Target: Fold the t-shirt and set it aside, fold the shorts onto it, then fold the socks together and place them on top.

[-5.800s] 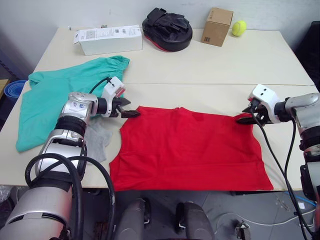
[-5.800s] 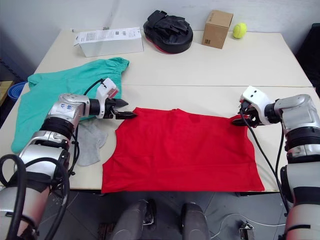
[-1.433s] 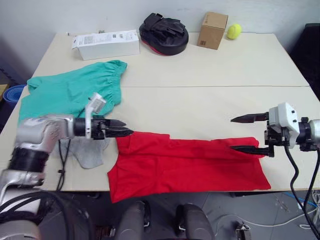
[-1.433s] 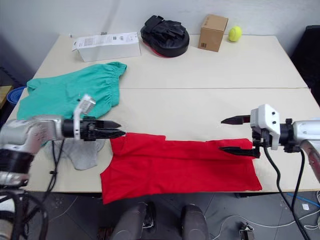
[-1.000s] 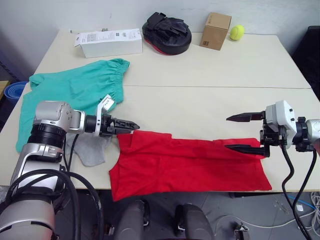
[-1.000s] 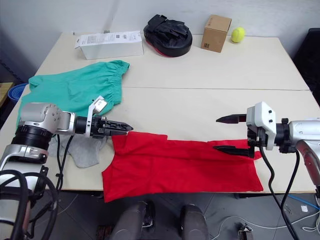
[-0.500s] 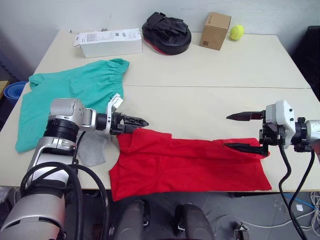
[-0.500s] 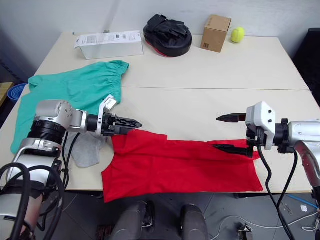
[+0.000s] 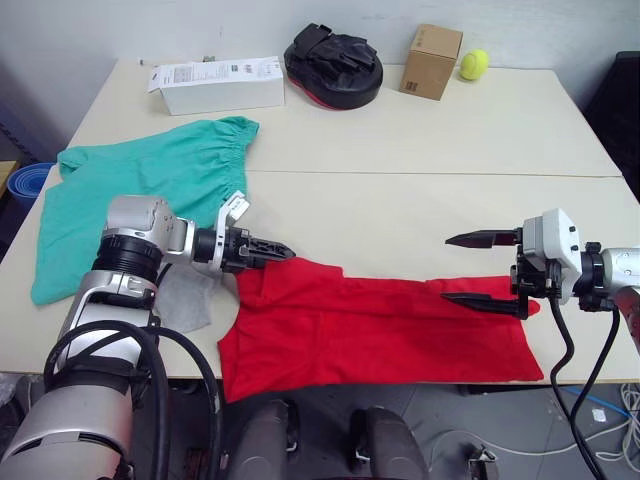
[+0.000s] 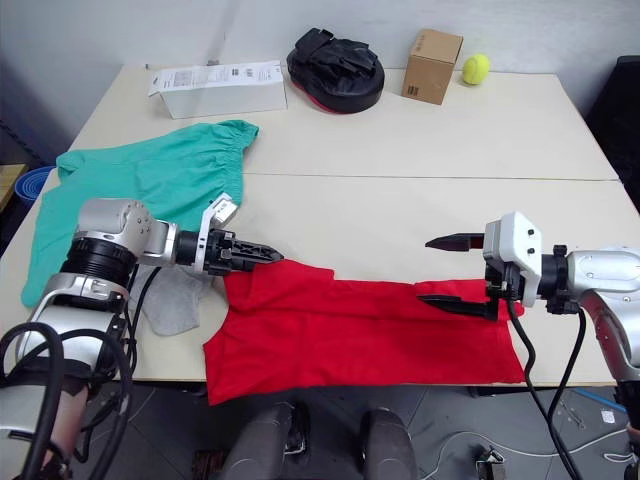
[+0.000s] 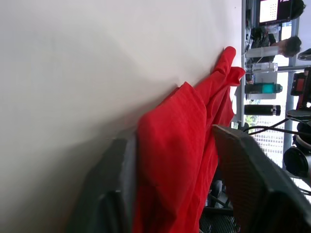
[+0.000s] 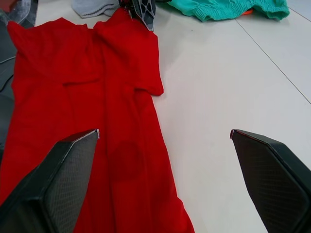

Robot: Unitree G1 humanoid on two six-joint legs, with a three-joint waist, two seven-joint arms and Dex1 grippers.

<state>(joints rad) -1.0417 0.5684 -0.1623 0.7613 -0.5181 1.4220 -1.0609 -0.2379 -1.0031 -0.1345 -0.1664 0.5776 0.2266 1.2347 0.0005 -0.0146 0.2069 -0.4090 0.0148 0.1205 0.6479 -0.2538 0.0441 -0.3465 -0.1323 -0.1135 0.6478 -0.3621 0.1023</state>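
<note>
T-shirt point(image 9: 380, 320): folded strip at near counter point(image 9: 420, 150) edge, long axis left–right. Left hand point(image 9: 283, 250) is closing on its left end; right hand point(image 9: 480, 270) gapes wide over its right end.

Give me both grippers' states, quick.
Left gripper: half open, closing on the bright red fabric t-shirt at its corner.
Right gripper: open, holding nothing, one finger over the t-shirt's edge.

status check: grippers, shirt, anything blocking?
Left gripper closing on the t-shirt corner; right gripper open over the opposite end. T-shirt folded once lengthwise. Socks beside it, not in the way.
</note>
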